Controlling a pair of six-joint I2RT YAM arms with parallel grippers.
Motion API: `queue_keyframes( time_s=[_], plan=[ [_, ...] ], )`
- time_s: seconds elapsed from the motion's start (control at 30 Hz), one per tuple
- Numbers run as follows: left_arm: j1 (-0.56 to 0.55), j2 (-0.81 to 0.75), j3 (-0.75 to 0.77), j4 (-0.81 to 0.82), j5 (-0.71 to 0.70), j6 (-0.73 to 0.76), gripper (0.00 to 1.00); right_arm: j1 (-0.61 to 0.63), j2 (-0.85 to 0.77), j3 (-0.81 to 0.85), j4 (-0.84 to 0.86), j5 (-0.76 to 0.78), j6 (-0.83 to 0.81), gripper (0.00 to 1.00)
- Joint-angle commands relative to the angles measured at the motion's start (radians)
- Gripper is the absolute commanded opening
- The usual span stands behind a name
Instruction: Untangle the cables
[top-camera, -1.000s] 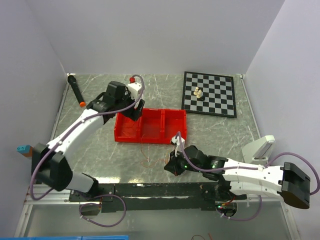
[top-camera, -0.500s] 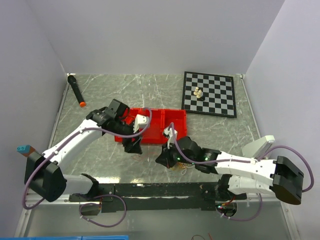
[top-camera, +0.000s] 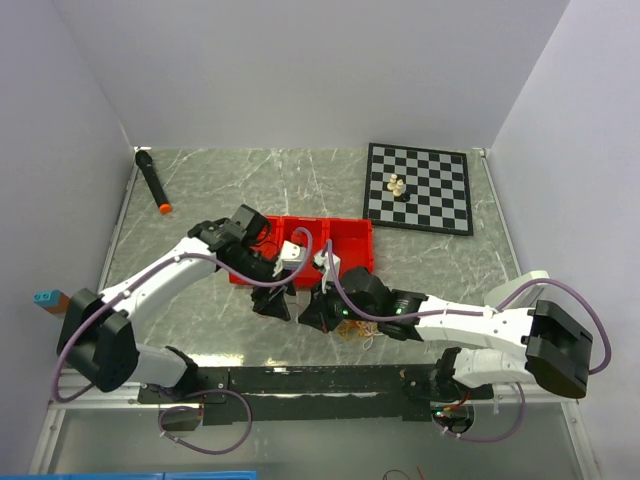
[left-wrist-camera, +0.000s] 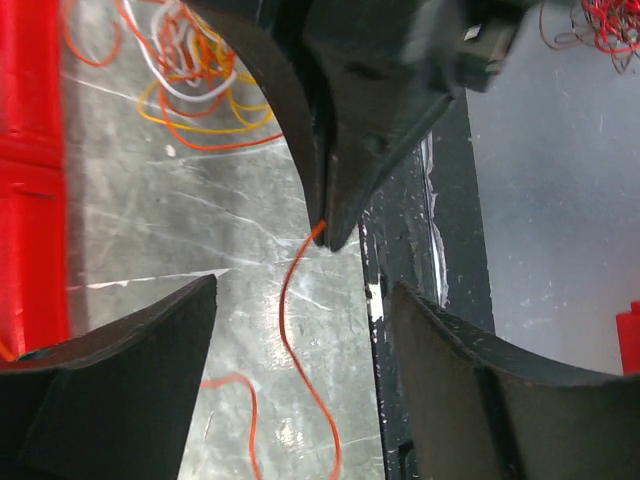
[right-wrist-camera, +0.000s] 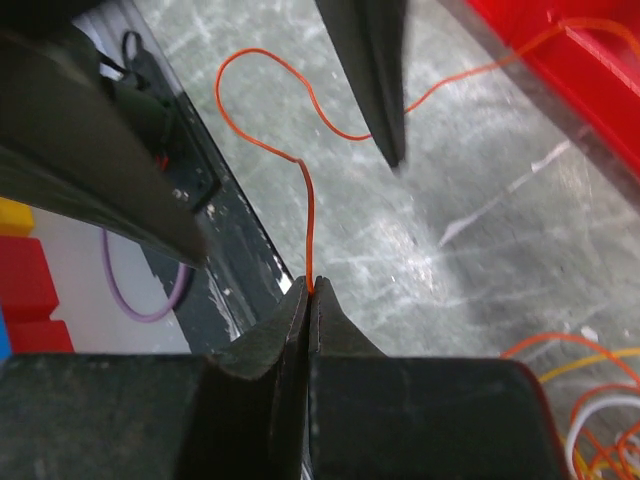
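Cables (top-camera: 357, 331): loopy orange, yellow and white clump, laid on the table (top-camera: 200, 190) just before the red bin (top-camera: 352, 222). One orange strand (right-wrist-camera: 309, 215) is pinched in the closed right gripper (right-wrist-camera: 310, 290). Left gripper (left-wrist-camera: 305, 290): brought within the last second from behind the bin to this strand, jaws spread, nothing held; a second grip is judged imminent. Bin: three compartments, one strand trailed across its rim; other contents hidden.

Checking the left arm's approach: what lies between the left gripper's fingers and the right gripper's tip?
Left wrist view: only the orange cable, pinched by the right gripper, runs toward the open left gripper over bare tabletop.
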Motion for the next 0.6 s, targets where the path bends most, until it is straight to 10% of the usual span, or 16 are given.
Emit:
queue_keyframes(
  time_s=[0.0, 0.13, 0.43, 0.57],
  plan=[
    [-0.019, 0.053, -0.003, -0.008, 0.052, 0.073, 0.73, -0.005, 0.013, 0.061, 0.069, -0.018, -0.023, 0.0],
    [-0.018, 0.041, -0.037, 0.075, 0.024, 0.026, 0.69, -0.005, 0.014, 0.055, 0.086, -0.023, -0.018, 0.0],
    [-0.019, 0.051, -0.022, 0.103, 0.024, -0.008, 0.02, -0.014, -0.004, 0.023, 0.103, -0.014, 0.003, 0.0],
    [-0.016, -0.005, -0.078, 0.186, -0.02, -0.068, 0.01, -0.033, -0.082, -0.034, 0.092, 0.014, 0.031, 0.42]
  ],
)
